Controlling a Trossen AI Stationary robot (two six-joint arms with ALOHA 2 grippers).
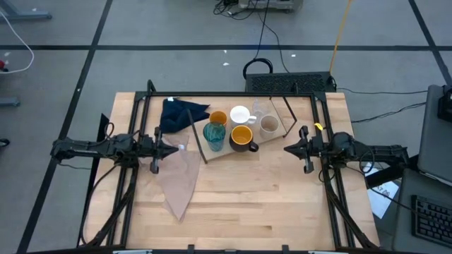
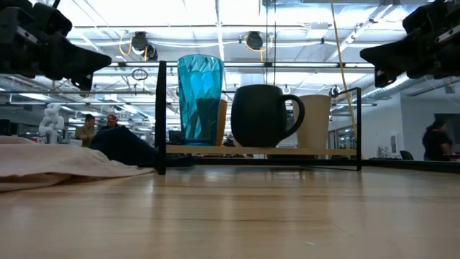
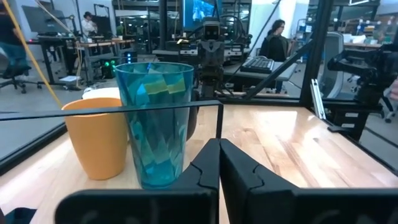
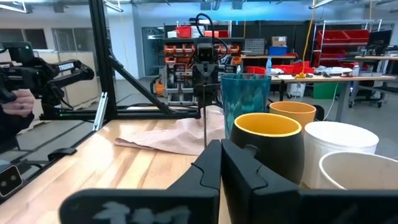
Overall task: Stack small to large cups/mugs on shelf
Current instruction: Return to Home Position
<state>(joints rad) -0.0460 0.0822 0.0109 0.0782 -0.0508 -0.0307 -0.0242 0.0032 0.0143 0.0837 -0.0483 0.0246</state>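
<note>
The shelf, a light-wood board with black rod ends, lies at mid-table. On it stand upright, side by side, a teal tumbler, an orange cup, a white mug, a dark mug with an orange inside, a grey-beige cup and a clear cup. My left gripper hovers left of the shelf, shut and pointing level at it. My right gripper hovers to the shelf's right, shut, pointing level toward it. Neither holds anything.
A dark blue cloth lies bunched at the shelf's far left corner. A pinkish-beige cloth lies spread toward the near left. Black frame rails run along both table sides. Bare wood fills the near middle.
</note>
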